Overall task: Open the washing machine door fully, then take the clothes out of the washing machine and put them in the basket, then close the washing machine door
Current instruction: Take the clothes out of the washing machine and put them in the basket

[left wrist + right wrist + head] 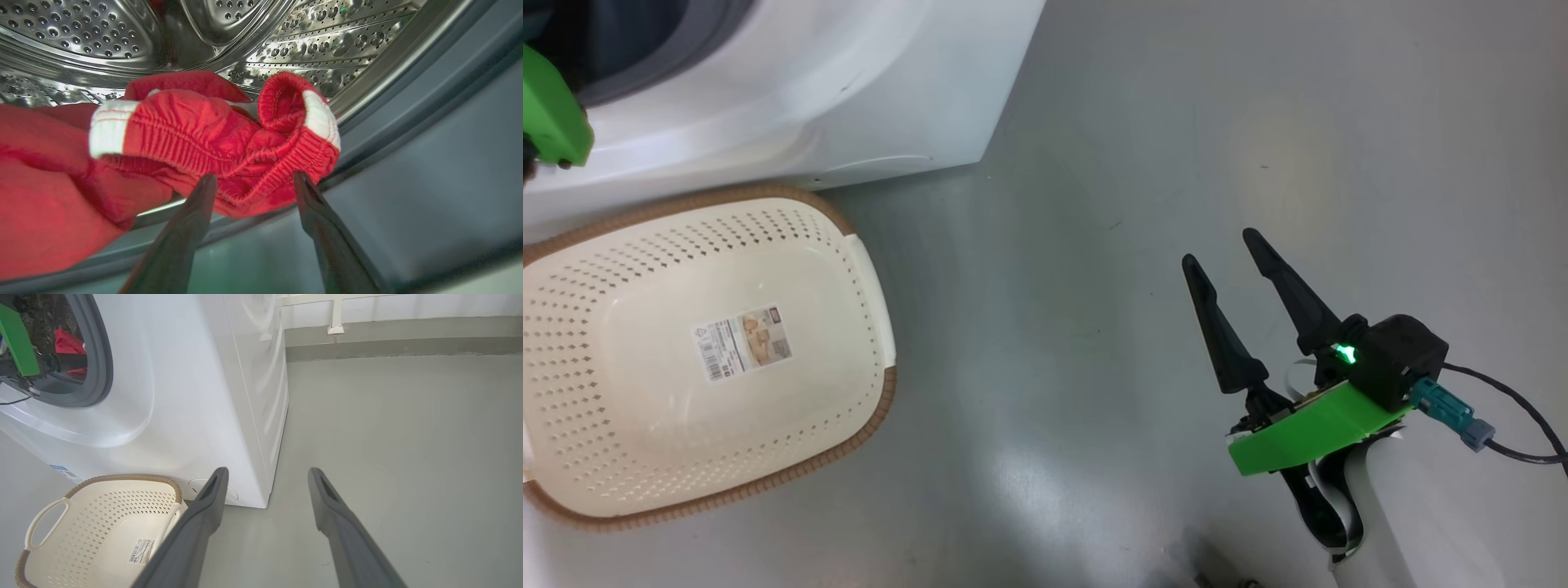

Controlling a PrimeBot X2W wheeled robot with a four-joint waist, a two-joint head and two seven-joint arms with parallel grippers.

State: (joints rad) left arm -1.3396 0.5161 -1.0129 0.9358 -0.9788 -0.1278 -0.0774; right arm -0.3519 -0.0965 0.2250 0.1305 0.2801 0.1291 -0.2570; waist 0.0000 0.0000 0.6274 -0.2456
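Now we see our left gripper [254, 177], fingers spread, tips straddling the lower fold of the bunched red clothes [196, 134] at the steel drum [286, 45] mouth. The fabric looks soft, light and floppy, so the thick ribbed cuff [304, 143] seems the firmest hold. Our right gripper [1218, 247] hangs spread, apart from the cream basket [870, 269].

The clothes [212, 139] lie in the washing machine [196, 396] just ahead of the left gripper [254, 176]; the basket [866, 327] sits left of the right gripper [1220, 247].
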